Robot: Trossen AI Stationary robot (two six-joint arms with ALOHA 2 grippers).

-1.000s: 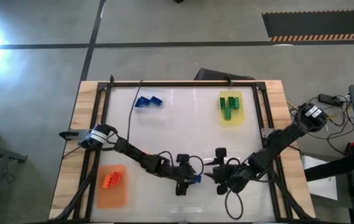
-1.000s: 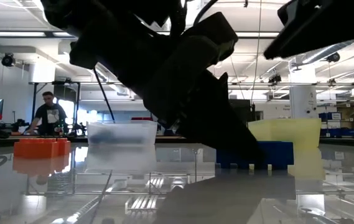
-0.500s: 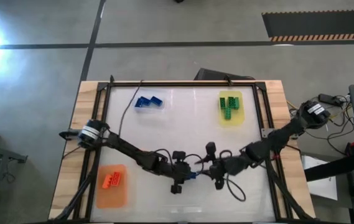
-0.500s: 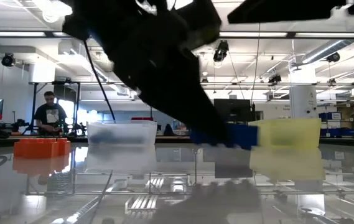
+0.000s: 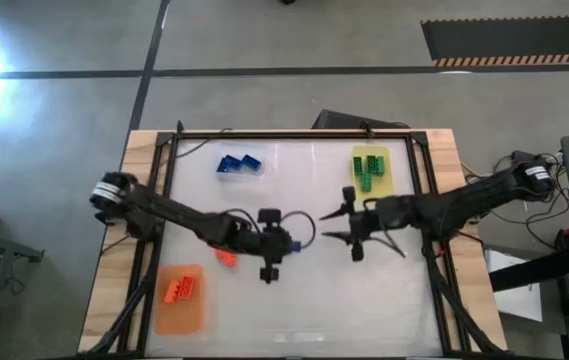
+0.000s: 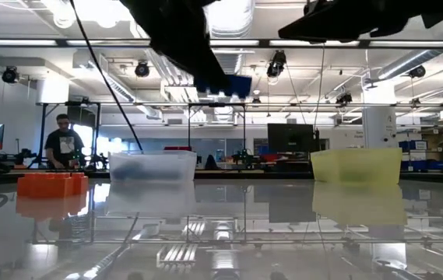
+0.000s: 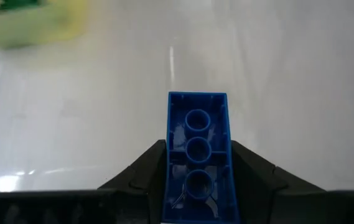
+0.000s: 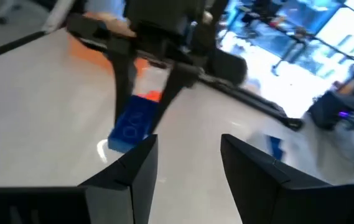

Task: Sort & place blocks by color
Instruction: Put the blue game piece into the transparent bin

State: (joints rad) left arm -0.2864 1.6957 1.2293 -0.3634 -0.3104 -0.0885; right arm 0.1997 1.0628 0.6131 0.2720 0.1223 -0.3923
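Note:
My left gripper [image 5: 286, 241] is over the table's middle, shut on a blue block [image 7: 198, 155] that hangs high above the table [image 6: 225, 84]. To its right my right gripper [image 5: 342, 224] stands open with nothing between its fingers [image 8: 186, 155], pointing at the left gripper. Three blue blocks [image 5: 239, 164] lie in the clear tray at the far left. Green blocks [image 5: 368, 170] lie in the yellow tray [image 5: 384, 185] at the far right. Orange blocks [image 5: 179, 289] lie in the orange tray [image 5: 179, 315] at the near left. My left gripper pinches the blue block by its two long sides [image 7: 172, 163] between its two fingers [image 7: 144, 171]. The block lies along the fingers and sticks out past their tips, its hollow underside toward the wrist camera. The fingers slant down toward the table's right. The block is clear of the table.
One loose orange block [image 5: 226, 258] lies on the table beside the left arm, just beyond the orange tray. A black frame [image 5: 294, 133] rims the white table top. A person [image 6: 62, 144] stands in the room beyond the table.
My left gripper has risen and gone toward the far edge with the blue block, which has left the table near its front and now hangs well clear. My right gripper has drawn away from the block toward the far edge, turning as it went.

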